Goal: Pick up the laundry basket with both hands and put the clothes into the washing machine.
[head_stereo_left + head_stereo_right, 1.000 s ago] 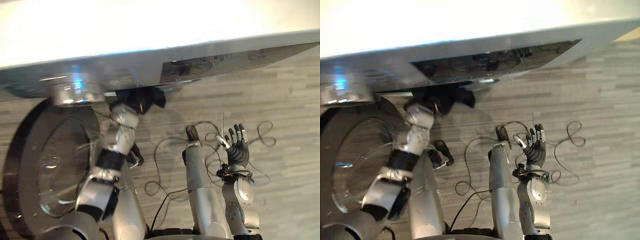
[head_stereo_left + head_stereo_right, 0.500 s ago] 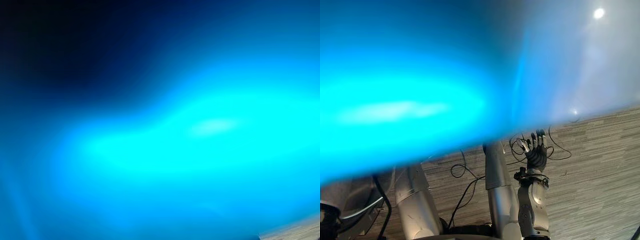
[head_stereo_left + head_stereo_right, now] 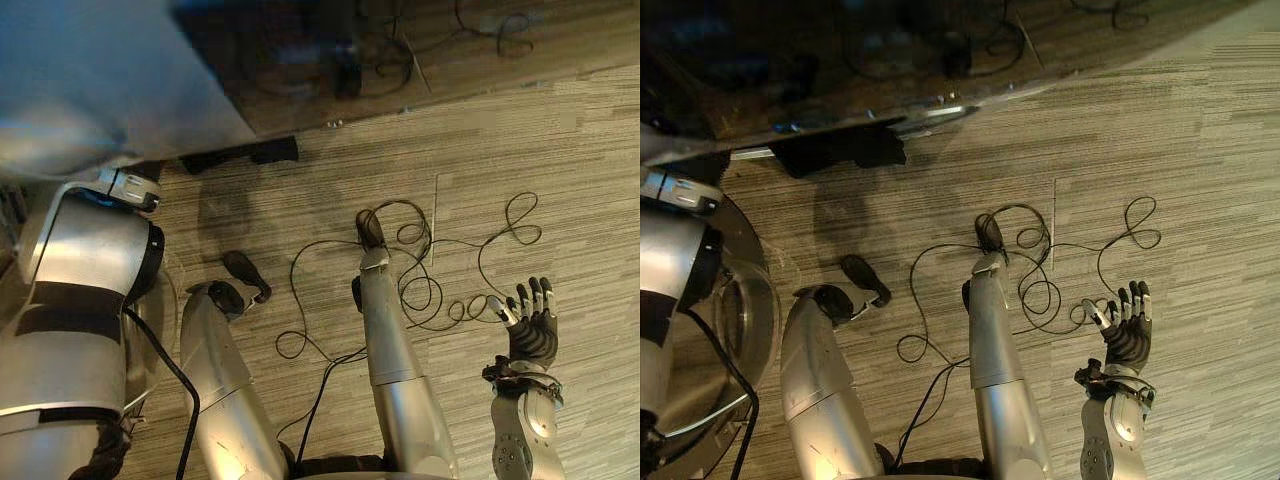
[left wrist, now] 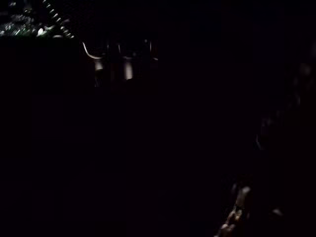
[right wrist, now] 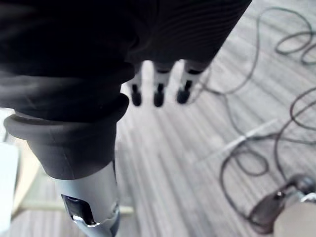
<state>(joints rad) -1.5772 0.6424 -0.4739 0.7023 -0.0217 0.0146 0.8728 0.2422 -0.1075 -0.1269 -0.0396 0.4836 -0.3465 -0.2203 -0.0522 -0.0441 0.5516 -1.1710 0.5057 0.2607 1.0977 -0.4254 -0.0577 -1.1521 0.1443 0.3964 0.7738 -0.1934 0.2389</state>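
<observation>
The washing machine [image 3: 100, 80] fills the upper left as a grey body with a dark glossy panel [image 3: 840, 60] along the top. Its round glass door [image 3: 735, 330] stands open at the far left. My left arm rises along the left side to the machine's lower edge, where a black garment hangs out and my left hand [image 3: 840, 148] is hidden. The left wrist view is almost black. My right hand [image 3: 528, 330] hovers over the floor at the lower right, open and holding nothing, with straight fingers [image 5: 158, 91] over the planks.
Striped wooden floor [image 3: 560, 160] runs from the machine's foot across the whole right side.
The camera has swung: a blue blur covered the view half a second ago and the machine now sits higher and closer. My right hand stays open, now lower right.
</observation>
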